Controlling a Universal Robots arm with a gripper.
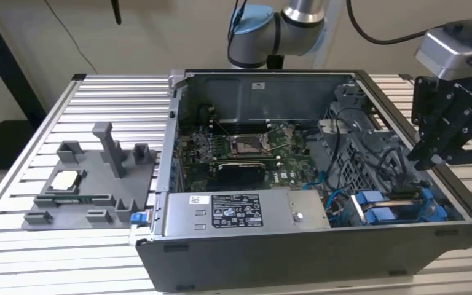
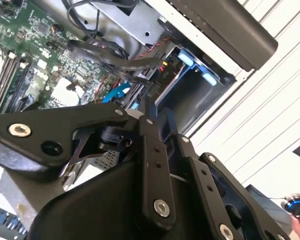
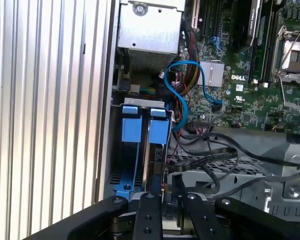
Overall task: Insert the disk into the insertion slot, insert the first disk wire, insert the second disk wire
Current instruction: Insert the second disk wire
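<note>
The disk [image 1: 383, 212], held in its bright blue carrier, sits inside the insertion slot [image 1: 426, 216] at the front corner of the open case, on the exterior view's right. The carrier's blue tabs [image 3: 131, 129] stand side by side in the first wrist view, and the same tabs [image 2: 186, 59] appear in the second wrist view. My gripper [image 1: 426, 161] hangs just above that corner with its fingers slightly open. Black disk wires [image 3: 210, 150] run to a connector right at the fingertips [image 3: 163, 192]. I cannot tell whether the fingers pinch it.
A silver labelled power-supply box [image 1: 236, 212] lies along the case front, beside the disk. The motherboard [image 1: 244, 147] fills the case floor, and a blue cable [image 3: 182, 90] loops near the cage. A grey fixture tray [image 1: 88, 184] stands on the ribbed table [image 1: 56, 246].
</note>
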